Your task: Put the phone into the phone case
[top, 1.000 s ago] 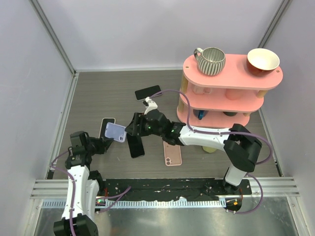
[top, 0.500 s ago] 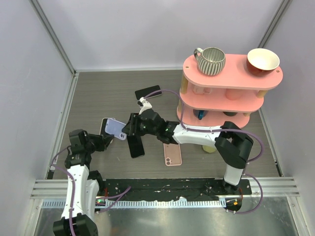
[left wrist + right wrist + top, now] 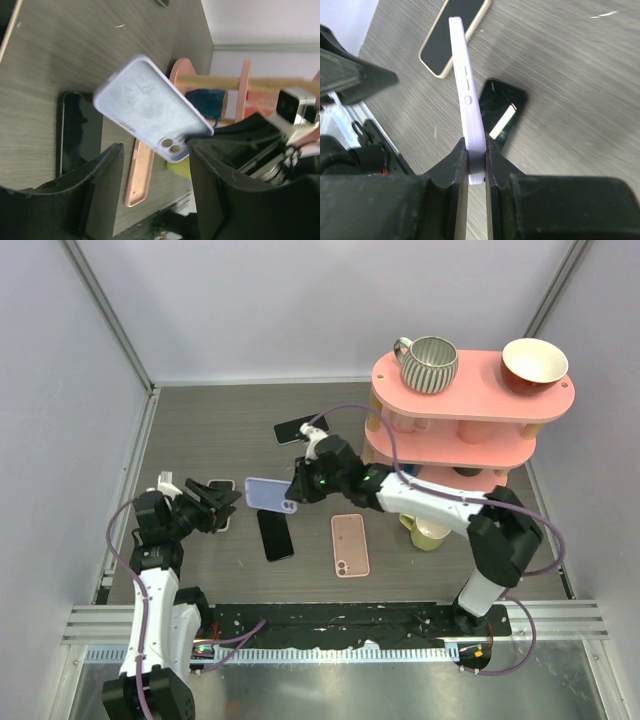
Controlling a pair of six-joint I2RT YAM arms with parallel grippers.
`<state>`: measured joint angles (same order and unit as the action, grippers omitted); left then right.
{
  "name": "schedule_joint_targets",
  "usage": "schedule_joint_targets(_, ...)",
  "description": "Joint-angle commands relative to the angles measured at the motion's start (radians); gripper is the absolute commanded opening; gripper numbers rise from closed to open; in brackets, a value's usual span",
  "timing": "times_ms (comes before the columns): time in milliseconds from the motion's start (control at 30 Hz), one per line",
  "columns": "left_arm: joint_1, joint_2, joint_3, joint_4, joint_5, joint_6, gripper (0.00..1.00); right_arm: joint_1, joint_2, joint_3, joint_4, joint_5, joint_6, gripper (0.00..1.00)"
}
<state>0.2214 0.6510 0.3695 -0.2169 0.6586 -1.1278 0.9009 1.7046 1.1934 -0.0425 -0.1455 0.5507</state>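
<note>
We see the right tool (image 3: 476, 146) pressed together on the lilac phone case (image 3: 268, 494), pinching its flat faces at the end with the camera cut-out, so the case sticks out in the air toward 9 o'clock from that tool, above the counter (image 3: 200, 430). The left tool (image 3: 222, 508) stands spread, just at 9 o'clock of the case and apart from it. We judge the case light, thin and rubbery: held by one end it may sag or twist, and its matte skin should not slip. A second hold on the far short edge or on the long sides, away from the buttons, would steady it. The likeliest phone for it, the black phone (image 3: 275, 535), lies flat and screen-up at 6 o'clock of the case. We expect it to be stiff, heavier and slick on its glass, best taken across its long edges. A pink phone (image 3: 350, 544) case lies at 3 o'clock of the black one, and a cream-edged phone (image 3: 452, 37) rests under the left tool.
</note>
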Motion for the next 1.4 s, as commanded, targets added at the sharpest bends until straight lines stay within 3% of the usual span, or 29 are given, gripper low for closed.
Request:
schedule_joint_targets(0, -0.036, -0.037, 0.13, 0.028, 0.056, 0.35, 0.57, -0.089, -0.181, -0.032, -0.207, -0.23, -0.257, 0.01)
schedule_joint_targets(100, -0.111, -0.042, 0.144, 0.057, 0.056, 0.428, 0.57, -0.097, -0.267, -0.066, -0.276, -0.337, -0.363, 0.02)
schedule_joint_targets(233, -0.206, 0.018, 0.186, 0.134, 0.261, 0.526, 0.63, -0.099, -0.327, -0.048, -0.428, -0.492, -0.512, 0.02)
schedule_joint_targets(333, -0.341, 0.064, 0.224, 0.137, 0.306, 0.582, 0.64, -0.099, -0.356, -0.038, -0.511, -0.557, -0.569, 0.01)
schedule_joint_targets(467, -0.445, 0.121, 0.244, 0.14, 0.418, 0.592, 0.64, -0.099, -0.42, -0.054, -0.531, -0.58, -0.61, 0.01)
schedule_joint_targets(700, -0.619, 0.168, 0.258, 0.145, 0.457, 0.609, 0.64, -0.099, -0.468, -0.06, -0.539, -0.595, -0.626, 0.01)
schedule_joint_targets(800, -0.64, 0.231, 0.273, 0.145, 0.483, 0.608, 0.55, -0.099, -0.474, -0.057, -0.54, -0.586, -0.627, 0.01)
schedule_joint_targets(933, -0.646, 0.277, 0.29, 0.143, 0.489, 0.635, 0.28, -0.105, -0.484, -0.058, -0.542, -0.557, -0.621, 0.02)
schedule_joint_targets(967, -0.646, 0.279, 0.293, 0.142, 0.478, 0.64, 0.22, -0.108, -0.487, -0.058, -0.537, -0.54, -0.614, 0.07)
schedule_joint_targets(1000, -0.645, 0.277, 0.299, 0.134, 0.457, 0.648, 0.12, -0.108, -0.49, -0.06, -0.53, -0.513, -0.6, 0.22)
schedule_joint_targets(1100, -0.642, 0.282, 0.335, 0.079, 0.357, 0.669, 0.0, -0.111, -0.516, -0.063, -0.47, -0.366, -0.505, 0.43)
schedule_joint_targets(1233, -0.597, 0.314, 0.405, -0.033, 0.263, 0.668, 0.0, -0.114, -0.582, -0.09, -0.309, -0.202, -0.342, 0.59)
schedule_joint_targets(1367, -0.435, 0.345, 0.448, -0.094, 0.181, 0.596, 0.0, -0.112, -0.591, -0.129, -0.208, -0.033, -0.111, 0.7)
